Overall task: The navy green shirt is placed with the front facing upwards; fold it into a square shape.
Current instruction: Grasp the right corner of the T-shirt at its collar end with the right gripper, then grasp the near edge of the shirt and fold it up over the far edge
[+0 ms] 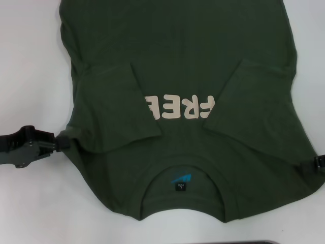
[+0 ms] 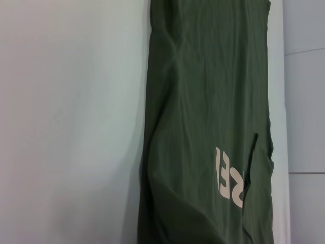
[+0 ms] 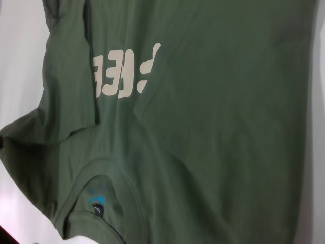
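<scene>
The navy green shirt (image 1: 177,61) lies flat on the white table, front up, with its collar and teal label (image 1: 182,179) nearest me. Both sleeves are folded in over the chest and partly cover the cream lettering (image 1: 180,108). My left gripper (image 1: 63,143) is at the shirt's left shoulder edge, shut on the cloth there. My right gripper (image 1: 319,165) shows only as a black tip at the shirt's right shoulder edge. The shirt also shows in the left wrist view (image 2: 208,101) and, with lettering and collar, in the right wrist view (image 3: 203,127).
The white table (image 1: 30,61) extends left of the shirt. A dark edge (image 1: 254,242) shows at the bottom of the head view. The shirt's hem runs out of view at the far side.
</scene>
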Robot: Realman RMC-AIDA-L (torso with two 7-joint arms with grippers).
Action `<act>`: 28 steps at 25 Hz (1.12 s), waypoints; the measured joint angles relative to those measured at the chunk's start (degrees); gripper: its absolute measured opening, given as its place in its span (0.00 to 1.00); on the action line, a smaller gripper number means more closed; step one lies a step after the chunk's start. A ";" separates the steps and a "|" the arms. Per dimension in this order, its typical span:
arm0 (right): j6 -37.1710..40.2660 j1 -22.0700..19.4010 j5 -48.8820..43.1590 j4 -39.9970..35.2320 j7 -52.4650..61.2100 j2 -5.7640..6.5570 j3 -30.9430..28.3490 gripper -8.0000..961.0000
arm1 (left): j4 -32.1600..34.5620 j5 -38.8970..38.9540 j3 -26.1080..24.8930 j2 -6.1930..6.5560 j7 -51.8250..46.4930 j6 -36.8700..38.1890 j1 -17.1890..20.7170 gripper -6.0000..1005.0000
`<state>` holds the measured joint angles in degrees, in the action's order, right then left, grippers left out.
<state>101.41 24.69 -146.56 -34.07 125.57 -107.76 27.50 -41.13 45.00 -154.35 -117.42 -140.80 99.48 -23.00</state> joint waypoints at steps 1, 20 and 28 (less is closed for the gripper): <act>0.24 0.00 0.19 -0.01 -0.19 0.10 -0.14 0.80 | 0.00 0.00 0.00 0.00 0.00 0.00 0.00 0.04; 1.84 0.36 0.12 -0.11 -0.40 0.95 -0.34 0.05 | 0.00 -0.01 0.20 0.04 -0.08 0.26 -0.12 0.04; 6.42 0.53 -6.18 -5.54 0.67 0.92 -0.09 0.03 | 0.16 -5.38 5.76 1.53 -0.53 3.45 -0.20 0.04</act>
<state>107.83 25.22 -152.74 -39.61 126.23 -106.84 27.41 -40.97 39.62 -148.58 -115.89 -141.34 102.93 -23.19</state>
